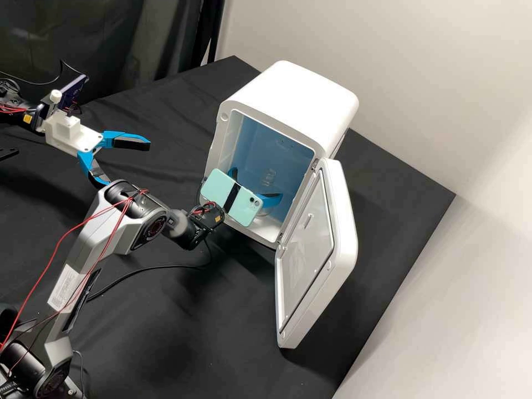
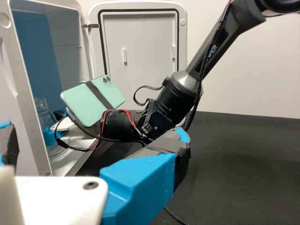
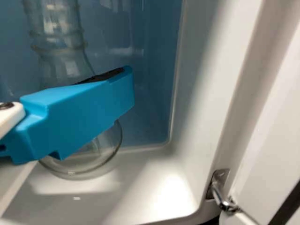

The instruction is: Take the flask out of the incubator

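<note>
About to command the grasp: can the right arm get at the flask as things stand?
Probably yes. The incubator door stands wide open, and the right gripper is inside the chamber with one blue finger alongside the flask; nothing visible lies between them.

I see a black bench (image 1: 166, 332) against a plain white wall (image 1: 432, 66), perhaps a dark curtain (image 1: 138, 33) behind.

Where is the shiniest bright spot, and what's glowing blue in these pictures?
Right wrist view: a bright glare patch lies on the incubator floor beside the flask. High view: the incubator's inside glows blue against the black bench.
</note>
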You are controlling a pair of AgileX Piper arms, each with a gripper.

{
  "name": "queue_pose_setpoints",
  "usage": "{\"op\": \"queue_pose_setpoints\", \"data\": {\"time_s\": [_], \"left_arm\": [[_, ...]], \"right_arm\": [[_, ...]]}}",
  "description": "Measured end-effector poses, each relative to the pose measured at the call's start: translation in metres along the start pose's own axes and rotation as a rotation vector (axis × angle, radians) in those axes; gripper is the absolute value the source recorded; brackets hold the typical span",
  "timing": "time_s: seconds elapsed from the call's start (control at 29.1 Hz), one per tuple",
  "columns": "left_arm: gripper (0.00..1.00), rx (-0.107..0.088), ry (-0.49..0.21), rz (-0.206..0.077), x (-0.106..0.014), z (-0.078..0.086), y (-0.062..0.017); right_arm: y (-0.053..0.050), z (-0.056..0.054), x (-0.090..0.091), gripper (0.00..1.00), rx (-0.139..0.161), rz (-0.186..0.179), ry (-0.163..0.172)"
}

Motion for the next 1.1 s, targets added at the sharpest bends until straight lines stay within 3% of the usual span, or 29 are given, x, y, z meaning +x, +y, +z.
{"op": "queue_pose_setpoints", "data": {"time_s": [0.17,0.41,0.51,0.65,0.69,0.79,0.82,1.1], "left_arm": [[1.00,0.000,0.000,0.000,0.000,0.000,0.0000],[1.00,0.000,0.000,0.000,0.000,0.000,0.0000],[1.00,0.000,0.000,0.000,0.000,0.000,0.0000],[1.00,0.000,0.000,0.000,0.000,0.000,0.0000],[1.00,0.000,0.000,0.000,0.000,0.000,0.0000],[1.00,0.000,0.000,0.000,0.000,0.000,0.0000],[1.00,0.000,0.000,0.000,0.000,0.000,0.0000],[1.00,0.000,0.000,0.000,0.000,0.000,0.0000]], "right_arm": [[-0.006,0.005,0.004,1.00,-0.024,-0.015,-0.016],[-0.005,0.005,0.008,1.00,-0.021,-0.012,-0.013],[-0.002,0.009,0.008,1.00,0.023,-0.010,-0.015],[0.000,0.011,0.008,1.00,0.117,-0.012,-0.012],[0.000,0.012,0.008,0.00,0.136,-0.014,-0.009],[0.001,0.013,0.008,0.00,0.198,-0.021,-0.002],[0.001,0.013,0.008,0.00,0.205,-0.023,0.000],[0.002,0.014,0.008,0.00,0.210,-0.026,0.002]]}}
